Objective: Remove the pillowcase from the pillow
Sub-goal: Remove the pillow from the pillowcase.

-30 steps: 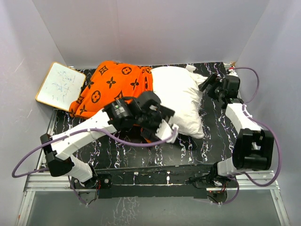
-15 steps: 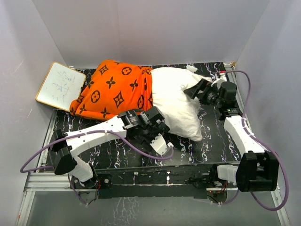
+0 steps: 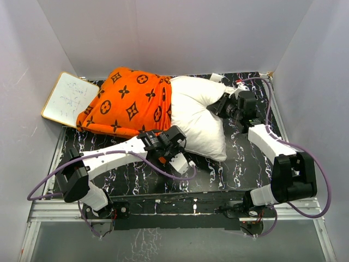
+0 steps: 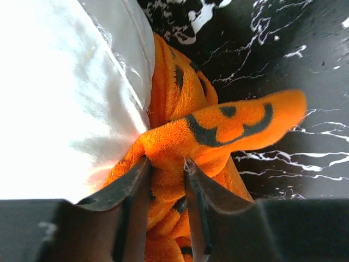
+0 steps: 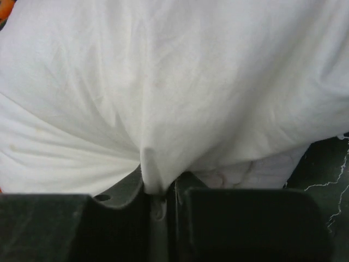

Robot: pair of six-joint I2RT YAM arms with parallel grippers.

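- Top external: the pillowcase [image 3: 128,103] covers the 9 o'clock half of the pillow [image 3: 199,117]. The bare white half points to 3 o'clock, and both lie toward 12 o'clock on the table [image 3: 240,158].
- The left gripper [image 3: 173,150] is at the cover's open hem, on the 6 o'clock edge. The right gripper [image 3: 221,106] is at the pillow's 3 o'clock end.
- Room: the whiteboard [image 3: 64,98] lies just beside the cover's 9 o'clock end, and walls stand close at 9 and 12. Bare table lies at 6 o'clock, so that looks like the freer way to drag.
- Left wrist: the jaws are pinched on a bunched fold of orange plush [image 4: 240,123], beside the white pillow [image 4: 65,98]. A loose flap sticks out to 3 o'clock.
- Judgement: the plush is light and limp and will likely bunch rather than slide, so the hem is the sensible hold.
- Right wrist: the jaws are nearly together, nipping a thin ridge of the white shell [image 5: 174,82].
- Judgement: the pillow is soft and compressible (only a small bite of smooth cloth, so the anchor may slip).
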